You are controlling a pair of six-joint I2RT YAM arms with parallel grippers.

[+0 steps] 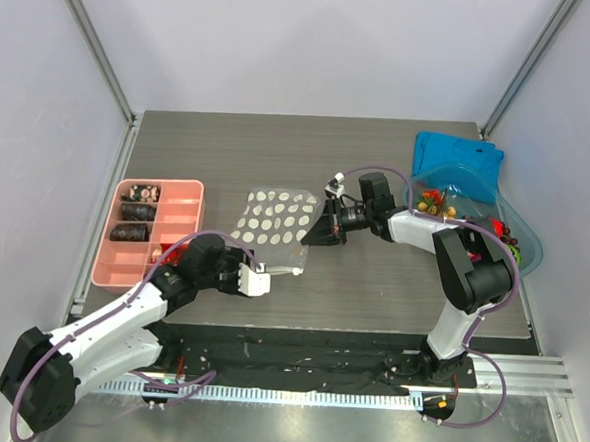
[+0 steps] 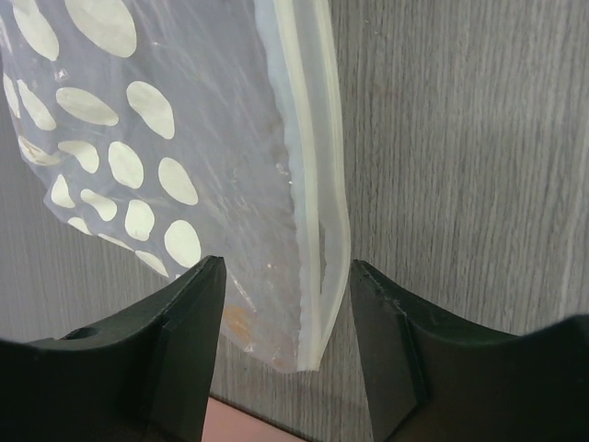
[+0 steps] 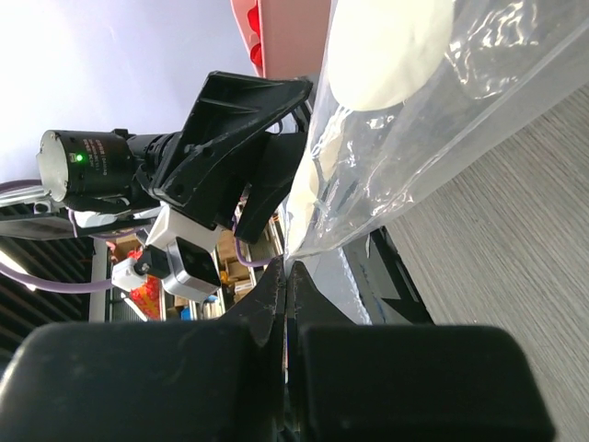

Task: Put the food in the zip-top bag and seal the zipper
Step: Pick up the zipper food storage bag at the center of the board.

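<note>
The zip-top bag (image 1: 273, 217), clear with white dots, lies mid-table. My right gripper (image 1: 310, 238) is shut on its right mouth edge and lifts that edge; in the right wrist view (image 3: 287, 272) the film (image 3: 405, 138) runs up from the closed jaws. My left gripper (image 1: 244, 266) is open at the bag's near corner. In the left wrist view (image 2: 285, 267) the bag (image 2: 184, 138) and the whitish zipper (image 2: 313, 184) lie between the spread fingers, untouched. Food sits in the clear tub (image 1: 520, 227): red, orange and yellow pieces (image 1: 436, 202) and dark grapes (image 1: 502, 232).
A pink compartment tray (image 1: 187, 188) stands at the left with dark pieces (image 1: 135, 211) and a red piece (image 1: 159, 257). A blue cloth (image 1: 460, 151) lies behind the tub at the back right. The left gripper also shows in the right wrist view (image 3: 235, 129).
</note>
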